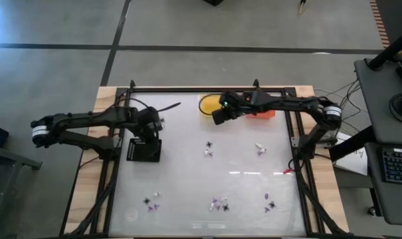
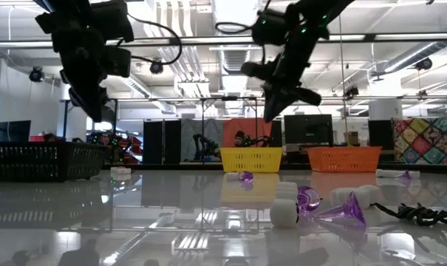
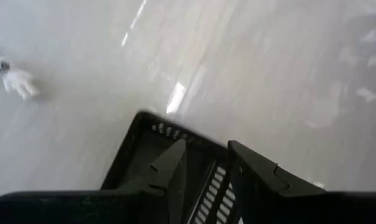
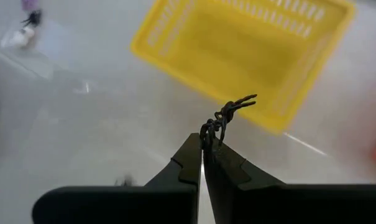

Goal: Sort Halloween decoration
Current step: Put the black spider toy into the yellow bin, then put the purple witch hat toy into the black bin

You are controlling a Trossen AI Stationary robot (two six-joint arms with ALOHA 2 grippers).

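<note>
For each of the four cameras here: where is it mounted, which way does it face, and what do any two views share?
High: overhead, straight down; both arms, table.
Low: table-top height, level into the room; arms enter from above.
Left wrist: over the black basket; left gripper open.
Right wrist: faces the yellow basket; right gripper shut on a black spider.
Shared: the yellow basket shows in high, low and right wrist views.

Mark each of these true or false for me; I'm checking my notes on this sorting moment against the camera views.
1. The right gripper is shut on a black spider trinket. True.
2. The right gripper hangs near the yellow basket. True.
3. The left gripper hangs over the orange basket. False: it hangs over the black basket.
4. The left gripper's jaws are pressed together. False: a gap shows between them.
5. Trinkets remain on the table. True.
</note>
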